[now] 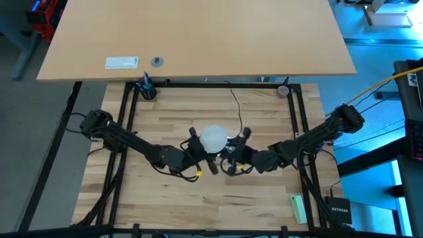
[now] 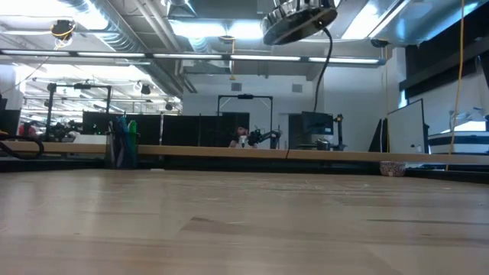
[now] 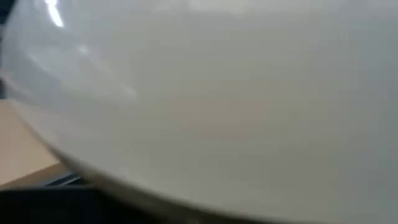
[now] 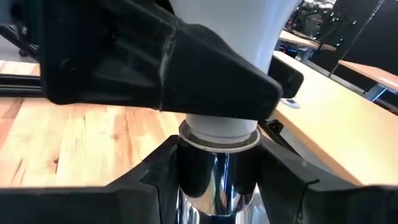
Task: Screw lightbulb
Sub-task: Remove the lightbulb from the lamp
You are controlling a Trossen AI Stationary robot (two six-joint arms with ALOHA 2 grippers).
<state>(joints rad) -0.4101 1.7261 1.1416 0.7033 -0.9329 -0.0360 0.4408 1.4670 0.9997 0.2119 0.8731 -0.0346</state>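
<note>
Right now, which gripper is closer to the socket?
Right. The right gripper is clamped around the silver socket just below the bulb's neck. The left gripper sits higher, holding the lightbulb by its neck.

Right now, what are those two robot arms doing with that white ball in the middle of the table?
It is a lightbulb, and the arms are putting it together with a shiny metal socket, held up off the table. The left gripper is shut on the bulb's neck. The right gripper has its fingers closed on either side of the socket just below it. The bulb's base already sits in the socket's mouth; how far it is screwed in cannot be seen.
</note>
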